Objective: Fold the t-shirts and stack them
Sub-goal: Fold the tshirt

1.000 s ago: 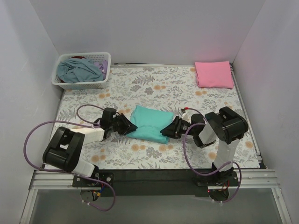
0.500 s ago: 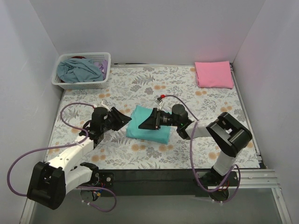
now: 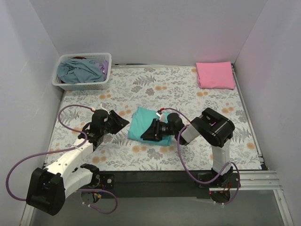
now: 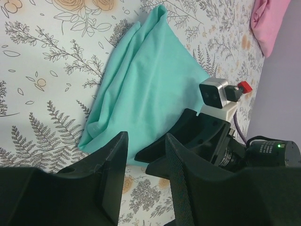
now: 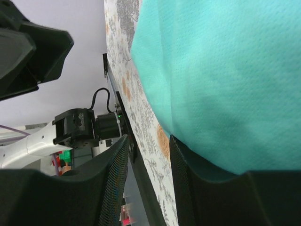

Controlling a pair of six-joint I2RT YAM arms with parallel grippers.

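Teal t-shirt [image 3: 141, 120], left end effector [image 3: 124, 123] withdrawn

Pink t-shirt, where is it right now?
In the top view the pink t-shirt lies folded in the far right corner of the table, away from the teal t-shirt in the middle.

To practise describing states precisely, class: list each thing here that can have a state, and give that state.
teal-green t-shirt: folded, lying mid-table.
pink t-shirt: folded, at the far right corner.
white lattice basket: holding crumpled clothes.
left gripper: open, empty, beside the teal-green t-shirt.
right gripper: open, at the teal-green t-shirt's edge.
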